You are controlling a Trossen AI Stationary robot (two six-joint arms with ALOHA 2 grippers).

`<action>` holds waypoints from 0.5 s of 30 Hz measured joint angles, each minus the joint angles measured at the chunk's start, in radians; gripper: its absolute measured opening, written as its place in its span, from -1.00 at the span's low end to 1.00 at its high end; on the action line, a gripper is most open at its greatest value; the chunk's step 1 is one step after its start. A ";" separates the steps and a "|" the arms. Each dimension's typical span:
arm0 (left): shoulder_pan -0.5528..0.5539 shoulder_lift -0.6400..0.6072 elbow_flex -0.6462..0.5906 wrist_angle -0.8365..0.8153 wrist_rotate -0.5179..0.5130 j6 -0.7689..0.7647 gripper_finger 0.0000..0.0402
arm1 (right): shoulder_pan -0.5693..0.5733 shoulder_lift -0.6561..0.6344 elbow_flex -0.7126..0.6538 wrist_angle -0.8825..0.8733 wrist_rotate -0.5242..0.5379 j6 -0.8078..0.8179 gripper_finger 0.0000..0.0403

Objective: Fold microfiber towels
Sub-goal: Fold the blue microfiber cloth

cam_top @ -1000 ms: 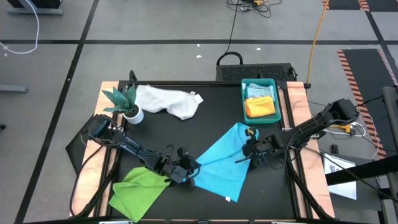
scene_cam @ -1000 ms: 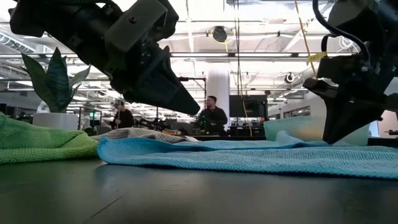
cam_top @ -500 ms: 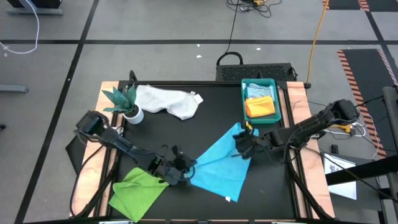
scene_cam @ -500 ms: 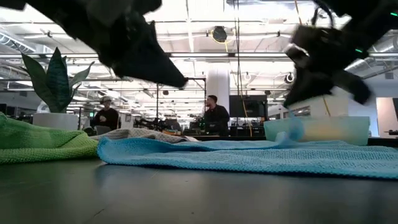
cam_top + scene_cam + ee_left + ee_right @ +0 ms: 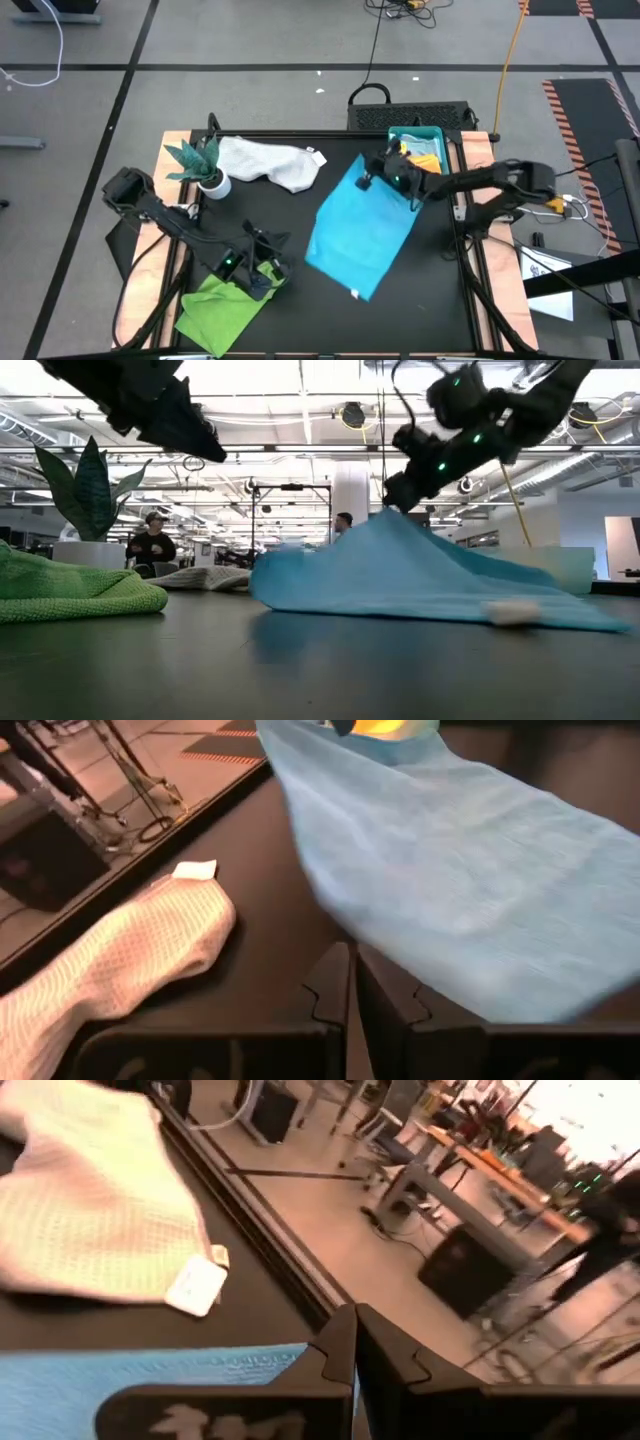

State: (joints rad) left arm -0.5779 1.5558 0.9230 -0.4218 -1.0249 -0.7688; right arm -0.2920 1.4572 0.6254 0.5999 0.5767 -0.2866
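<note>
We log one teal tray (image 5: 433, 133): orange towel (image 5: 428, 160) on pale blue towel (image 5: 405, 139). Right claw (image 5: 368, 181) pinches the turquoise towel (image 5: 360, 230); left claw (image 5: 262, 283) closed, empty.

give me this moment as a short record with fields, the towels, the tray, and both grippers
blue towel: mid-table, one corner lifted toward the tray
right gripper: shut on blue towel's raised corner
left gripper: shut, empty, above the green towel
green towel: front left, crumpled
white towel: back of table, bunched beside the plant
tray: back right, holds orange towel and a pale blue one
</note>
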 joint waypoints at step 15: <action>0.011 0.036 -0.001 0.020 0.082 -0.018 -0.87 | 0.047 0.003 0.000 0.006 -0.004 0.146 -0.42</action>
State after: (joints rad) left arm -0.5673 1.5916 0.9222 -0.4015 -0.9425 -0.7867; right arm -0.2449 1.4603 0.6258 0.6060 0.5728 -0.1406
